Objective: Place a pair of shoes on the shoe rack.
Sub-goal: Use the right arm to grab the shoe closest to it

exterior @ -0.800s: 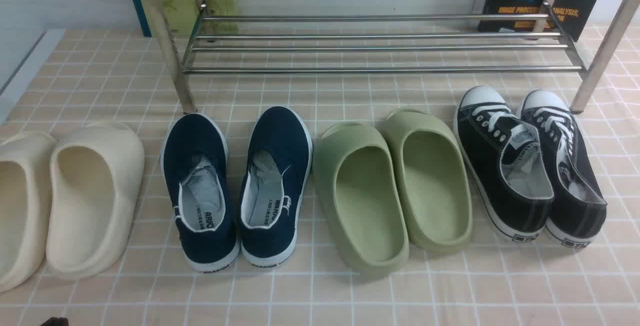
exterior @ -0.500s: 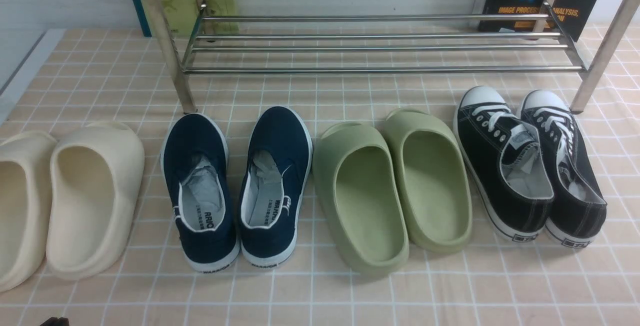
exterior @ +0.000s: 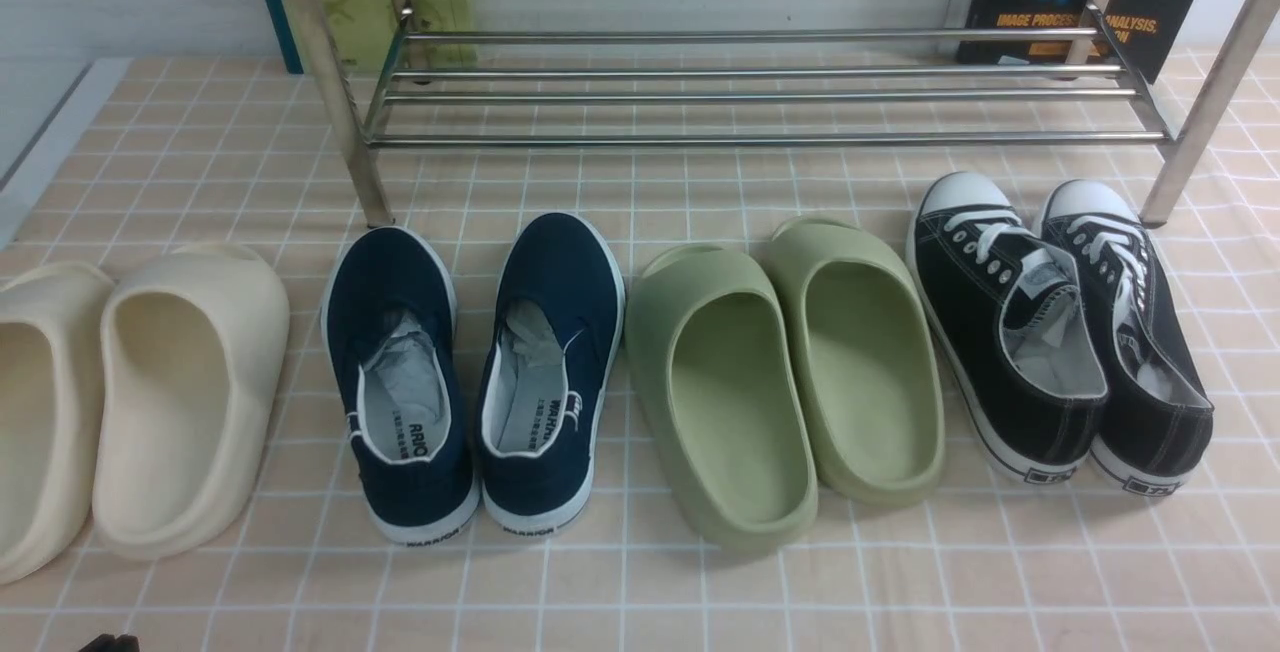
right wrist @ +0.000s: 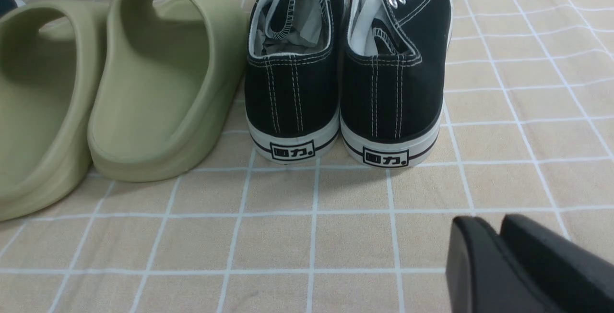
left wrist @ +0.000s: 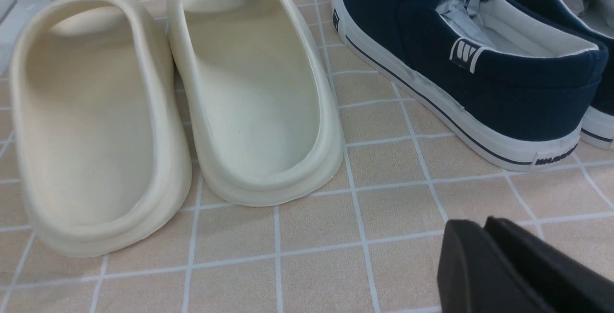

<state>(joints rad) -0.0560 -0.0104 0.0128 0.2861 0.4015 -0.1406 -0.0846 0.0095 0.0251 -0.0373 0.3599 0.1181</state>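
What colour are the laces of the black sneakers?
White. The laces of the black sneakers show best in the front view.

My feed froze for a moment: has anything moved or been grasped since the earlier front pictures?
Nothing visibly changed. The pair of shoes still stands in front of the shoe rack, not on it and untouched.
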